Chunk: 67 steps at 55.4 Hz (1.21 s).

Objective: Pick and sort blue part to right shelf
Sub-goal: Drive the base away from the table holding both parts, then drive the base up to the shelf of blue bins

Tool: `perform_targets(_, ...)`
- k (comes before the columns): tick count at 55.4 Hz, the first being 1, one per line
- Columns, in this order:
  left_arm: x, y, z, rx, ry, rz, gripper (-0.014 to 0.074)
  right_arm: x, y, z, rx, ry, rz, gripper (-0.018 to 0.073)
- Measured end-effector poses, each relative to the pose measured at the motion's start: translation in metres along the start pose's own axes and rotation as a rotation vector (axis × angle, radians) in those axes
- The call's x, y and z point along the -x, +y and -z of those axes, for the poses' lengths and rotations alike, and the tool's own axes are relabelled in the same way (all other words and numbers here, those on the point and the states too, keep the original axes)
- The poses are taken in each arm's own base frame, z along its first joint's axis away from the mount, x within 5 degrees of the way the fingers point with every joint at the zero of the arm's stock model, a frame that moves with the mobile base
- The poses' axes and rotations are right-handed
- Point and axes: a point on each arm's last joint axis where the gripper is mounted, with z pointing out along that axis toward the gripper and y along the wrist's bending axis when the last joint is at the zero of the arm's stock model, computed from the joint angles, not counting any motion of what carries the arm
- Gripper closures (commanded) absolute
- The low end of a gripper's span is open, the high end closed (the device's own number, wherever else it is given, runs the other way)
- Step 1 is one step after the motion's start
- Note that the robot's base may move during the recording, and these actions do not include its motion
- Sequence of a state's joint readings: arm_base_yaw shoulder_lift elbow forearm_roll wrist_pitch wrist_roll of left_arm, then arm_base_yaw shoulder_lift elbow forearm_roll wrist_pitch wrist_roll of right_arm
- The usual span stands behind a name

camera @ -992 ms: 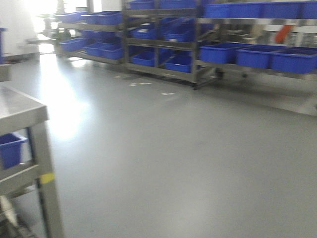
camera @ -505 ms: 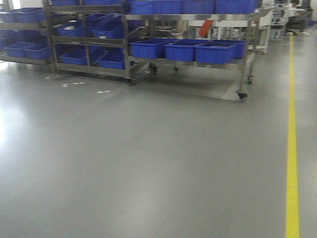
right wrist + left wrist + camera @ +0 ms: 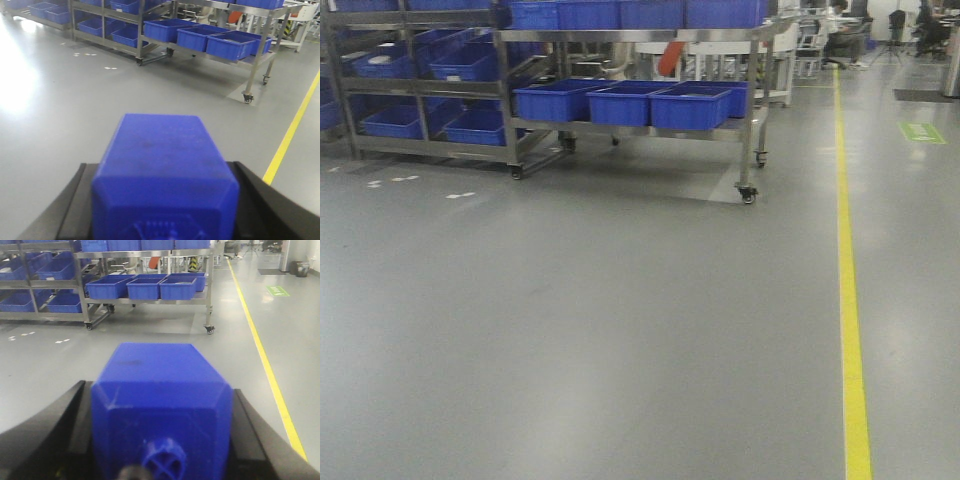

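In the left wrist view a blue part (image 3: 160,385), a blocky blue plastic piece with bevelled edges, fills the space between the black fingers (image 3: 45,435), and my left gripper (image 3: 161,425) is shut on it. The right wrist view shows a second blue part (image 3: 162,160) held the same way in my right gripper (image 3: 162,200), above bare floor. The right shelf (image 3: 752,110), a wheeled stainless-steel rack carrying open blue crates (image 3: 620,103), stands far ahead across the grey floor. It also shows as the rack (image 3: 210,290) and the rack (image 3: 257,60) in the wrist views. Neither gripper appears in the front view.
More steel racks with blue crates (image 3: 410,70) line the back left. A yellow floor line (image 3: 848,300) runs forward on the right, with a green floor marking (image 3: 922,132) beyond it. White scraps (image 3: 460,195) lie on the floor near the racks. An orange object (image 3: 670,58) hangs behind the rack.
The front view has swung to the right: the steel table at the left has left the frame, the racks slid leftward, and the yellow line has come into view.
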<state>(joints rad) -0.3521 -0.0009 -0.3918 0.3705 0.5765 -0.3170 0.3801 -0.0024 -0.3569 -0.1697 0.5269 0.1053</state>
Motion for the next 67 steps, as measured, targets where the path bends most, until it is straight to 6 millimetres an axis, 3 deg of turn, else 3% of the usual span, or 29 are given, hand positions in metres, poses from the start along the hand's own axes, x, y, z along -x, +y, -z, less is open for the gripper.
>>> perform_targets(67,0.0,0.0,0.0,0.0,0.0,0.0,0.0296,-0.0001,-0.0002,0.0,-0.002,0.001,0.003,0.0402)
